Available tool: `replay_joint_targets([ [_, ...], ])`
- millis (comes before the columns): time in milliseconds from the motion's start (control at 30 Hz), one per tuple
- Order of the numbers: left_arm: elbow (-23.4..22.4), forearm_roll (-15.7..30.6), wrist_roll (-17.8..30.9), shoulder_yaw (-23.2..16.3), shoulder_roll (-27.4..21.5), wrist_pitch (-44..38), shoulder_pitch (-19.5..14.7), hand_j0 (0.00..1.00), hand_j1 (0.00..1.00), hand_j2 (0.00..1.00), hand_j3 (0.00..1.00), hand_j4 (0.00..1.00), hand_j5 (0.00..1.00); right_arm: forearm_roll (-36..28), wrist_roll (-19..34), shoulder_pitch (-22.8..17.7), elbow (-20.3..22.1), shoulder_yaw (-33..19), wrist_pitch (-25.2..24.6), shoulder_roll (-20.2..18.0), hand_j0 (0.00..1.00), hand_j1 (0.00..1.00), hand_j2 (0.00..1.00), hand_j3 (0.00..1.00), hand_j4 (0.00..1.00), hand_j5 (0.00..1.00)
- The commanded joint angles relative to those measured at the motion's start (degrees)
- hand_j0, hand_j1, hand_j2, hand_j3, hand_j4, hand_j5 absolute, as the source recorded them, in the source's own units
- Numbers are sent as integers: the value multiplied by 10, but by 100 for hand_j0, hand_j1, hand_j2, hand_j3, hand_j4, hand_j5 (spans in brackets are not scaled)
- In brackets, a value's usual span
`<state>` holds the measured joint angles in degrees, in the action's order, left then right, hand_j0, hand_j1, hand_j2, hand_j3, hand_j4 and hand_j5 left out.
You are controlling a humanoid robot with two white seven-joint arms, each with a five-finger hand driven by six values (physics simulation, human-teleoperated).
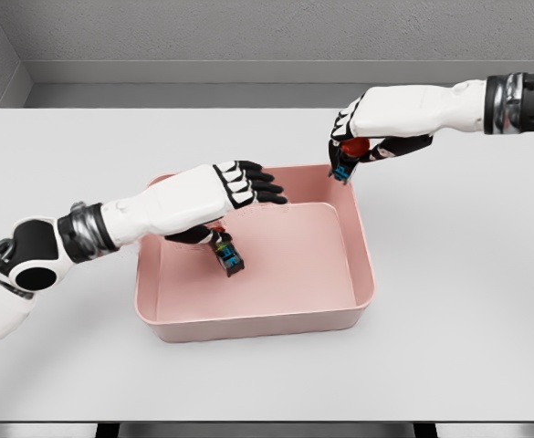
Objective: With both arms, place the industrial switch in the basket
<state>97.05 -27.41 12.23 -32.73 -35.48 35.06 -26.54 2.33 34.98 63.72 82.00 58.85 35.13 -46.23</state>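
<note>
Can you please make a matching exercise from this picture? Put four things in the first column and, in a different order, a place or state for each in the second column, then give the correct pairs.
Column one:
1. left hand
2. right hand
3. pink basket
4. table

Column two:
A. grey-white surface under everything
B. holds a switch with a red top at the basket's far right corner
C. open container resting on the table
D. is open above a small dark switch low inside the basket

Pairs: 1-D, 2-B, 3-C, 4-A
</note>
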Motion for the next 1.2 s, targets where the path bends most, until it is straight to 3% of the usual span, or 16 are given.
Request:
replay_joint_targets([
  [0,31,11,-1,4,-57,-1,-2,100,100,100,100,100,100,-9,0,-2,7,0,-1,-3,50,50,50,50,50,50],
  [67,40,16,-1,15,-127,-1,-20,100,100,100,100,100,100,-22,0,-3,11,0,-1,-4,50,50,50,50,50,50],
  [167,40,16,-1,28,-202,-1,-22,100,100,100,100,100,100,-30,0,-10,17,0,-1,-4,50,50,50,50,50,50],
  [300,39,13,0,38,-245,-1,-15,100,100,100,100,100,100,-41,0,-11,19,1,-1,-3,50,50,50,50,50,50],
  [767,39,10,3,37,-245,-1,-10,100,100,100,100,100,100,-69,0,-35,75,2,-1,0,50,50,50,50,50,50],
  [800,39,10,3,37,-245,-1,-10,100,100,100,100,100,100,-69,0,-35,82,2,-1,-1,52,52,52,52,52,52],
  [833,38,10,3,37,-245,-1,-10,100,100,100,100,100,100,-68,0,-35,86,2,-1,-1,71,71,71,71,71,71],
  [867,38,10,3,37,-245,-1,-9,100,100,100,100,100,100,-68,0,-35,84,0,-1,-2,100,100,100,100,100,100],
  [1000,38,10,3,37,-245,-1,-9,100,100,100,100,100,100,-67,0,-33,84,-7,-1,-9,100,100,100,100,100,100],
  [1167,38,10,3,37,-246,-1,-10,100,100,100,100,100,100,-68,0,-39,79,-37,-1,-69,100,100,100,100,100,100],
])
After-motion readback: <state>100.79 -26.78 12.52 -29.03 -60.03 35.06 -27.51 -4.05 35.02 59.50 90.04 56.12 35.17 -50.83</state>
